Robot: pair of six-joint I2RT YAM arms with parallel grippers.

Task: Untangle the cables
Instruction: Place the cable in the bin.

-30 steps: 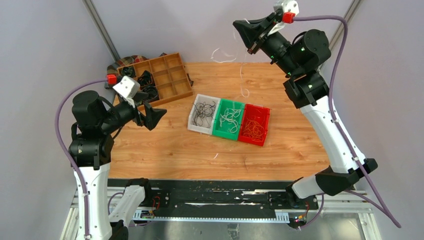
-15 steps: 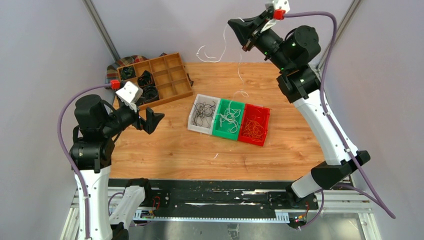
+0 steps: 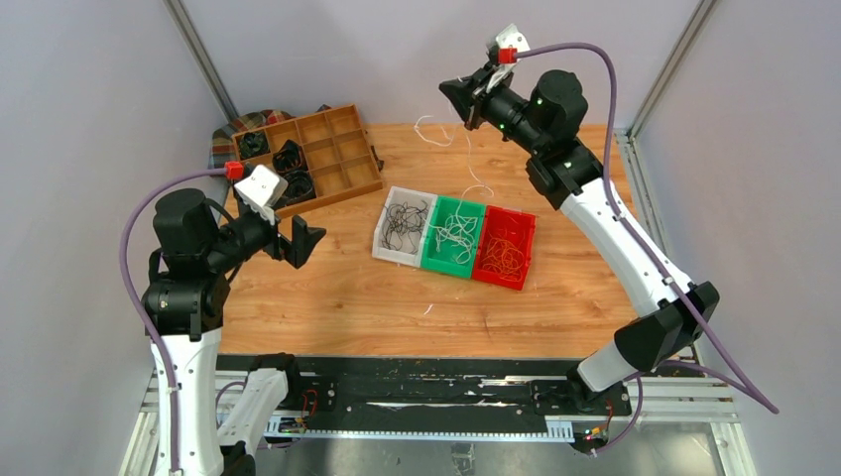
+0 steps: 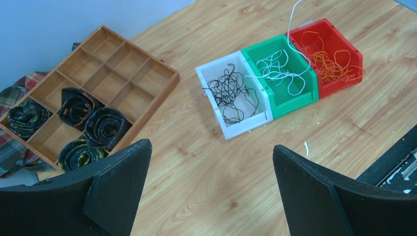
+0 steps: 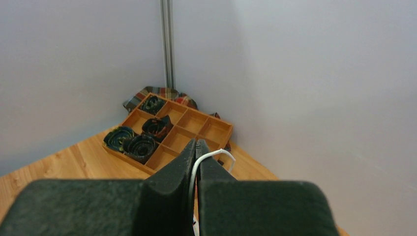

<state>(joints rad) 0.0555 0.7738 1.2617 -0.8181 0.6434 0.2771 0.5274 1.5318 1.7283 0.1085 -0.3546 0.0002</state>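
Observation:
Three bins sit mid-table. Black cables (image 3: 404,223) fill the white bin (image 3: 382,248), white cables (image 3: 454,234) the green bin (image 3: 436,263), and orange cables (image 3: 506,254) the red bin (image 3: 496,280). My right gripper (image 3: 458,96) hangs high over the table's back edge, shut on a white cable (image 5: 216,153) pinched between its fingers (image 5: 183,162). That cable (image 3: 478,177) trails down to the green bin and loops (image 3: 428,129) beside the gripper. My left gripper (image 3: 309,238) hovers open and empty over bare wood left of the bins, which show beyond its fingers (image 4: 123,172) in the left wrist view.
A wooden compartment tray (image 3: 332,149) stands at the back left, with dark coiled rolls (image 3: 290,159) in its left cells and a plaid cloth (image 3: 223,139) under its far corner. A small white scrap (image 3: 428,309) lies on the wood near the front. Grey walls close in behind.
My right gripper has swung left and lower with the white cable, whose hanging strand has moved toward the green bin. The left gripper has shifted only slightly.

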